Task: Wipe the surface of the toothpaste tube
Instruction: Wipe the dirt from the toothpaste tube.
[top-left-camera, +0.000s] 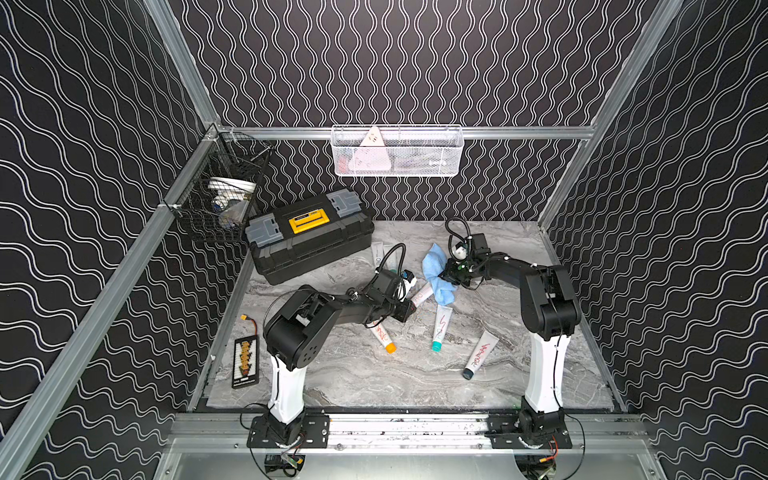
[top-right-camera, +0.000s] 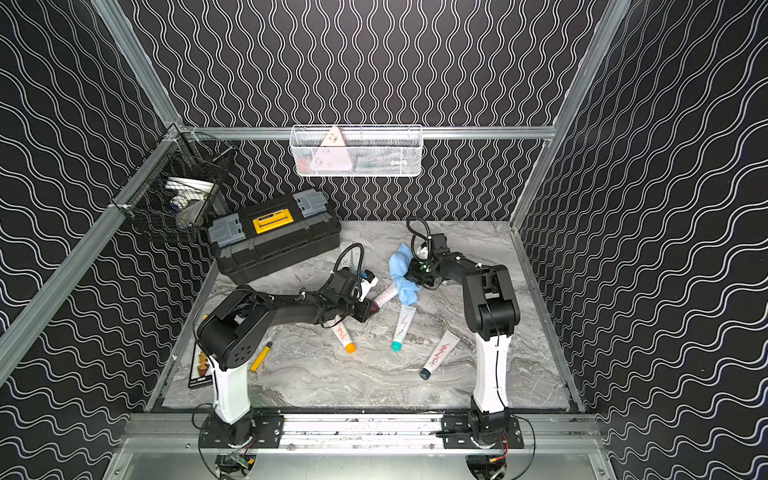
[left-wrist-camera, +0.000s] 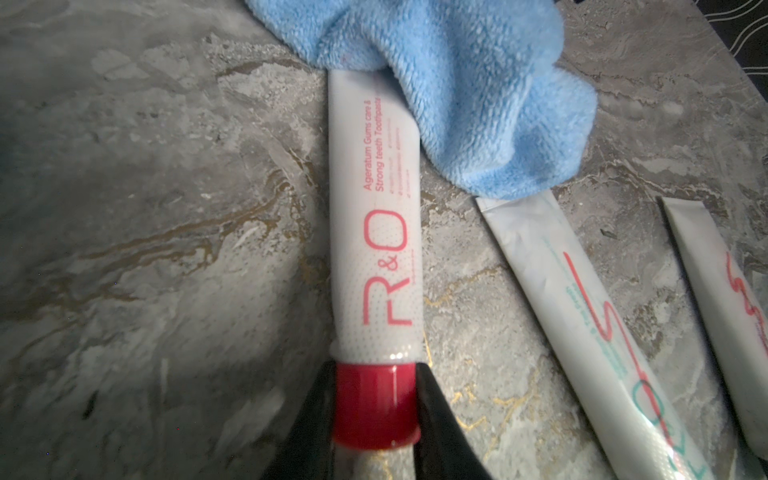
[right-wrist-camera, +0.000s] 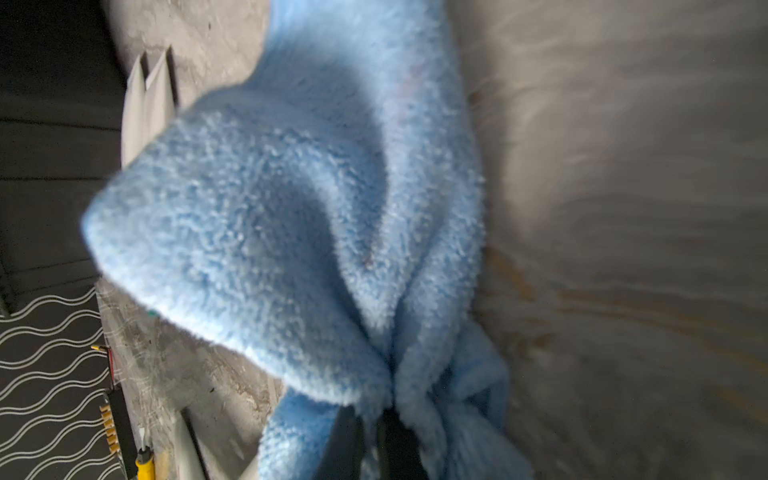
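A white toothpaste tube (left-wrist-camera: 374, 232) with pink "R&O" lettering and a red cap lies flat on the marble table. My left gripper (left-wrist-camera: 374, 405) is shut on that cap, one black finger on each side. In both top views the toothpaste tube (top-left-camera: 422, 294) (top-right-camera: 386, 294) points from the left gripper (top-left-camera: 411, 309) toward the blue cloth (top-left-camera: 438, 274). The blue cloth (left-wrist-camera: 457, 83) drapes over the tube's crimped end. Bunched cloth (right-wrist-camera: 291, 208) is pinched in my shut right gripper (right-wrist-camera: 374, 419), which hovers just right of the tube (top-left-camera: 446, 276).
Three other tubes lie nearby: orange-capped (top-left-camera: 384, 336), teal-capped (top-left-camera: 440, 328), dark-capped (top-left-camera: 480, 353). Two more tubes (top-left-camera: 382, 255) sit behind the left wrist. A black toolbox (top-left-camera: 309, 235) stands at back left, and a black board (top-left-camera: 246, 361) lies by the left edge.
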